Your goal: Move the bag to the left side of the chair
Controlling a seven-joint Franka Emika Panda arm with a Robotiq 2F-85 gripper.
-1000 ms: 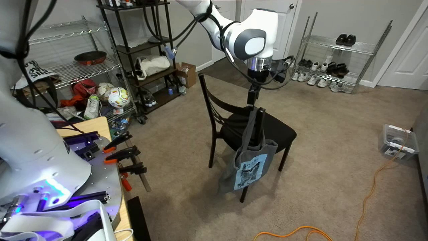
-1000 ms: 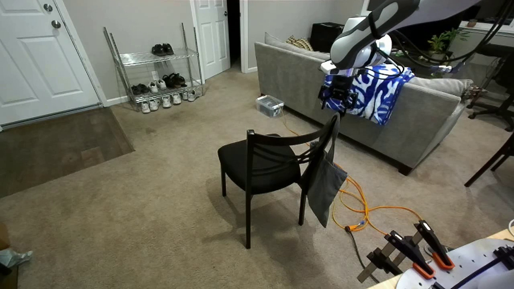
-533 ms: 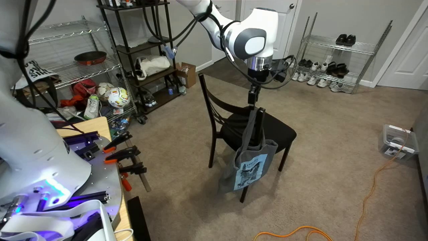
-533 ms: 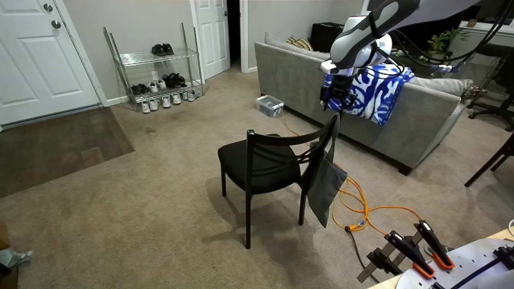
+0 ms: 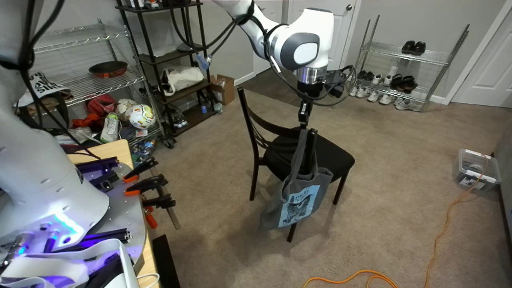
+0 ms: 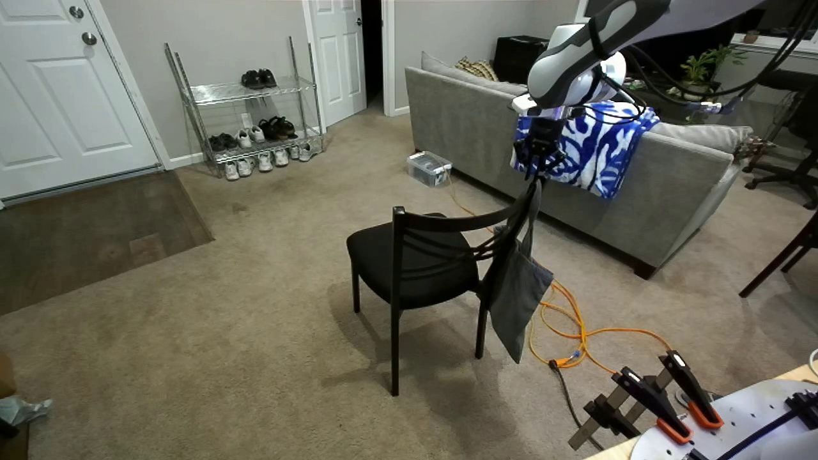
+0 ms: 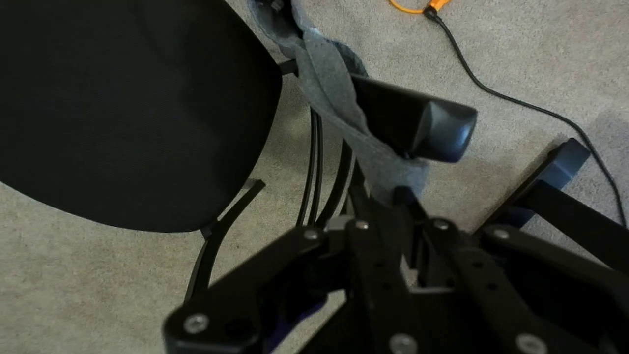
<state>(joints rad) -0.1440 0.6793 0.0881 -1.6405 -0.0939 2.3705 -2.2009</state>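
Observation:
The grey bag [image 5: 300,200] hangs by its handles from one upright post of the black chair's [image 5: 332,158] backrest, its pale blue print facing out. In an exterior view the bag [image 6: 521,300] drops beside the chair [image 6: 409,255]. Directly above that post is my gripper [image 5: 304,125], pointing down. In the wrist view the grey handle [image 7: 331,91] runs past the post's top [image 7: 444,130] and in between the fingertips of my gripper [image 7: 385,199], which have come together on it. The bag's body is mostly hidden there; the chair's seat [image 7: 123,113] fills the upper left.
A grey sofa [image 6: 473,118] with a blue-and-white blanket [image 6: 594,153] stands behind the arm. An orange cord [image 6: 578,319] lies on the carpet near the chair. Clamps [image 6: 652,399] grip the robot's table edge. A black shelving rack [image 5: 186,86] and clear box [image 5: 476,170] stand farther off.
My gripper's fingers have drawn together onto the bag's handle. The gripper has kept about the same height, and the bag's lower edge has barely shifted. The chair has not moved.

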